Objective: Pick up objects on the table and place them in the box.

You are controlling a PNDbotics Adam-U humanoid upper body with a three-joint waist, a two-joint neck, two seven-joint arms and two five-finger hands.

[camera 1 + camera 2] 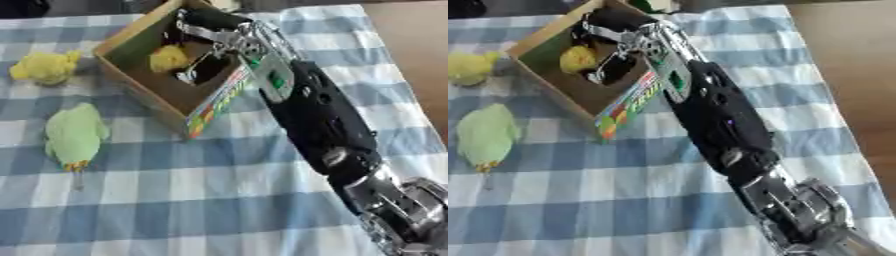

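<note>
A cardboard box point(131, 85) with a colourful printed side stands askew at the top of the checked cloth. A yellow object point(169, 58) lies inside it. My right hand point(210, 37) reaches into the box from the lower right. Its fingers point(194, 67) are bent partly round the yellow object. On the cloth left of the box sits a fuzzy yellow object point(44, 67). A pale green object with an orange tip point(75, 135) lies below it. My left hand shows in neither view.
My right forearm point(324, 120) lies diagonally across the right half of the cloth. The blue and white checked cloth point(175, 200) covers the table. Bare brown table point(416, 50) shows along the right edge.
</note>
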